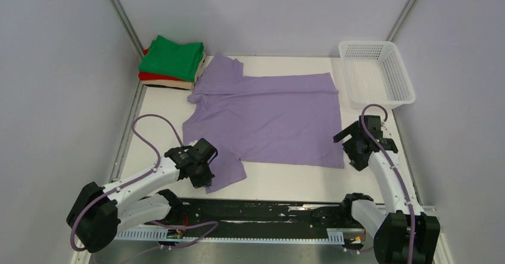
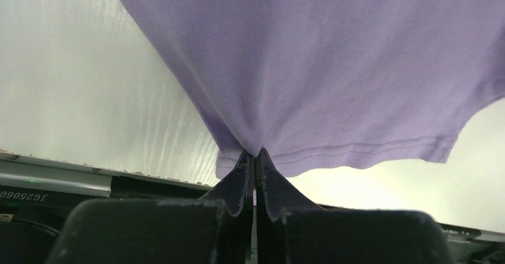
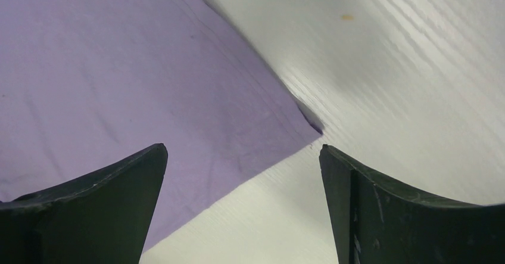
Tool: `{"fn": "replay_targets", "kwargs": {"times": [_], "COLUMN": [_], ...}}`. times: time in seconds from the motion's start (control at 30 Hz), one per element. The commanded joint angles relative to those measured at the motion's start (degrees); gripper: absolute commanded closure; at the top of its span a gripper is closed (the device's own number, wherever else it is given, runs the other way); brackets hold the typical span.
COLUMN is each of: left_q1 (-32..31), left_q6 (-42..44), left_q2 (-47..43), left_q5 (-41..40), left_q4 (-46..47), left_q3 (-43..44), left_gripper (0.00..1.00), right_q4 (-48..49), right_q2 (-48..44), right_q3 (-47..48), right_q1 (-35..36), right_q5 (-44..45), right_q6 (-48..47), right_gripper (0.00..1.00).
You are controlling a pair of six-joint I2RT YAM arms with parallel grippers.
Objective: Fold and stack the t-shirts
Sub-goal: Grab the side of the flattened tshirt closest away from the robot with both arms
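Observation:
A large lavender t-shirt (image 1: 268,115) lies spread flat across the middle of the table. My left gripper (image 1: 205,177) is shut on the near left sleeve, and the left wrist view shows the purple cloth (image 2: 333,67) pinched between the closed tips of that gripper (image 2: 255,152) near the stitched hem. My right gripper (image 1: 351,157) stands open just above the shirt's near right corner (image 3: 306,124), with nothing between its fingers (image 3: 137,174). At the back left, a folded green t-shirt (image 1: 174,55) tops a stack with a red one (image 1: 156,77) and a beige one (image 1: 170,84) below it.
A white mesh basket (image 1: 376,72) stands at the back right corner. Grey walls and metal frame posts enclose the table. A black rail (image 1: 262,211) runs along the near edge between the arm bases.

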Motion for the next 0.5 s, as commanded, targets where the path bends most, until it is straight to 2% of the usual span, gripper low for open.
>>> {"fn": "replay_targets", "kwargs": {"times": [0.0, 0.07, 0.17, 0.43, 0.47], "left_q1": [-0.4, -0.4, -0.4, -0.4, -0.4], "left_q6": [0.8, 1.6, 2.6, 2.8, 2.8], "left_q2": [-2.8, -2.7, -2.8, -4.3, -4.4], "left_q5": [2.6, 2.9, 3.0, 4.1, 4.3], "left_q4": [-0.3, -1.3, -2.6, -5.0, -5.3], "left_q3": [1.1, 1.5, 2.4, 3.2, 3.3], "left_gripper": [1.0, 1.0, 1.0, 1.0, 1.0], "right_q4": [-3.4, -0.9, 4.6, 12.8, 13.3], "right_q2": [-3.5, -4.8, -5.5, -0.3, 0.6], "right_q3": [-5.6, -9.4, -12.8, -15.4, -15.5], "right_q1": [-0.3, -0.3, -0.3, -0.3, -0.3], "right_q5": [-3.7, -6.1, -6.8, -6.5, -6.3], "right_q6": [7.7, 9.9, 11.1, 9.7, 9.5], "right_gripper": [0.0, 0.02, 0.1, 0.44, 0.5]}}
